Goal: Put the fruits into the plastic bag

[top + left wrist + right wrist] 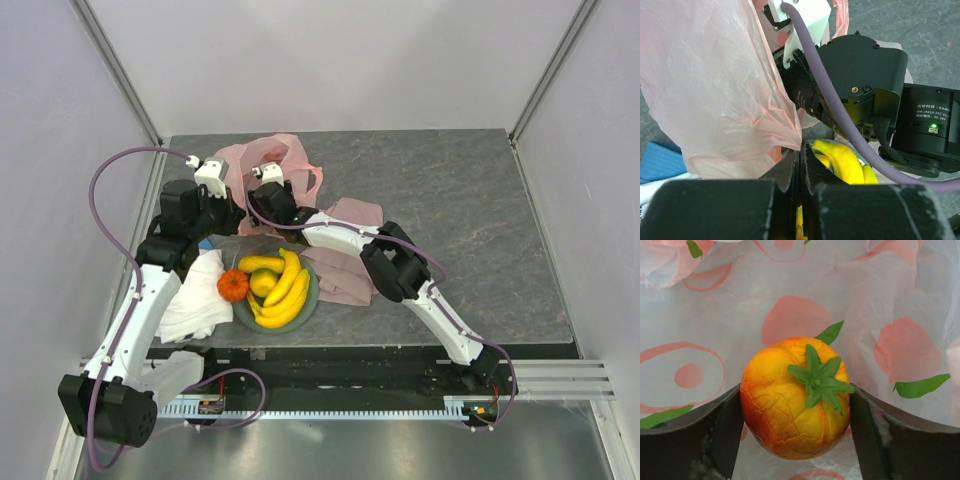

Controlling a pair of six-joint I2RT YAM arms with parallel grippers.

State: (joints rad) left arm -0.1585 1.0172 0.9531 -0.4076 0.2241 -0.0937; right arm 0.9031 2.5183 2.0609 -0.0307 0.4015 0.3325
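Note:
The pale-pink plastic bag (pixel 290 152) lies at the back left of the table. My left gripper (pixel 238 222) (pixel 801 155) is shut on a pinch of the bag's edge (pixel 730 85) and holds it up. My right gripper (pixel 270 165) (pixel 795 405) reaches into the bag and is open around the red round fruit (pixel 785 390), which has an orange-yellow skin and a green calyx. The bananas (pixel 290 285) (pixel 842 162), the yellow oblong fruit (pixel 262 264) and the small green-yellow fruit (pixel 263 283) lie on the grey-green plate (pixel 312 297). The orange tangerine (pixel 233 286) sits at the plate's left rim.
A white cloth (pixel 195 305) lies left of the plate under my left arm. A dusty-pink cloth (pixel 350 280) lies right of the plate under my right arm. My right arm's motor housing (pixel 865 85) is close beside my left gripper. A blue object (pixel 660 162) lies at the left.

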